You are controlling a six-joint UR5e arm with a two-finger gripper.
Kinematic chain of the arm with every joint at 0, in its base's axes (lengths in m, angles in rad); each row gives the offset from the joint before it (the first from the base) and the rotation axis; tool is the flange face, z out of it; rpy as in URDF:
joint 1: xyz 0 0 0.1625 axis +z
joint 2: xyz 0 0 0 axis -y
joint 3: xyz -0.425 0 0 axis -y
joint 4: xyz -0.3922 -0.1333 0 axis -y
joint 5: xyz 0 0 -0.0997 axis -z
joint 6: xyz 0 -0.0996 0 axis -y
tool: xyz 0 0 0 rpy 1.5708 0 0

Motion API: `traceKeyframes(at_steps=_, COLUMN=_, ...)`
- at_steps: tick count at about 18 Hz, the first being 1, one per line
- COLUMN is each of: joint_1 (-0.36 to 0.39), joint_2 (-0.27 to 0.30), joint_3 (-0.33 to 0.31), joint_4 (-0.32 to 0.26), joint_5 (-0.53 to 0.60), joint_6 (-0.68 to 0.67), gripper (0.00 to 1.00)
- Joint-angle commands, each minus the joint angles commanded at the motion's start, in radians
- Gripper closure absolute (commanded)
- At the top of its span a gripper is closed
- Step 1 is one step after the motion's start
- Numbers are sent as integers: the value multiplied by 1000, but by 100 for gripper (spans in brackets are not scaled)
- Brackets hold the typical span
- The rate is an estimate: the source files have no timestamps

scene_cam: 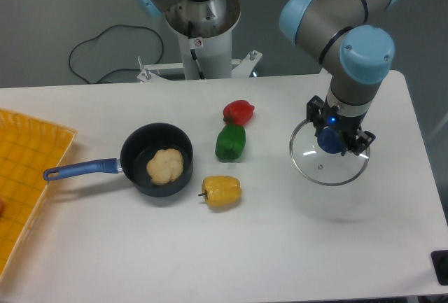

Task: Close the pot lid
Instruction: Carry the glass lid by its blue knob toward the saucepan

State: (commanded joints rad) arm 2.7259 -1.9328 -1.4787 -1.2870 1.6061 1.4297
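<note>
The gripper (338, 139) hangs over the right part of the desk, nearer the right edge than the middle, its two fingers closed on the blue knob of the lid (328, 157). The lid's glass disc sits level beneath the fingers, and a soft shadow on the desk just below it suggests it is lifted off the surface rather than resting there. The pot (157, 159) stands well apart to the left, left of the desk's middle, uncovered, with a pale round piece of food (165, 166) lying inside and its blue handle (80, 170) reaching out toward the left edge. Between lid and pot lie three peppers: a red pepper (239, 112) toward the far edge, a green pepper (230, 142) just in front of it, and a yellow pepper (222, 191) nearer the front edge, just beside the pot's right wall. The strip of desk along the front edge is bare white surface from below the lid across to below the pot. A yellow tray (24, 177) overlaps the left edge, its rim near the handle's tip. The robot base (203, 26) stands at the far edge, behind the pot and peppers.
</note>
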Motion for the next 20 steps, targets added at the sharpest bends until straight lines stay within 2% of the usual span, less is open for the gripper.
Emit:
traceKeyframes(at_steps=11, joint_1=-21, joint_2=8, joint_3=-9, joint_4=0, joint_5=-6, joint_6=-2, gripper=57)
traceKeyframes(at_steps=14, joint_1=-51, joint_2=37, joint_3=-41, joint_4=3, joint_5=-9, joint_6=-11, gripper=57)
traceKeyframes(at_steps=20, joint_1=-144, joint_2=130, joint_3=-132, joint_4=14, joint_5=-18, joint_6=-66, gripper=58)
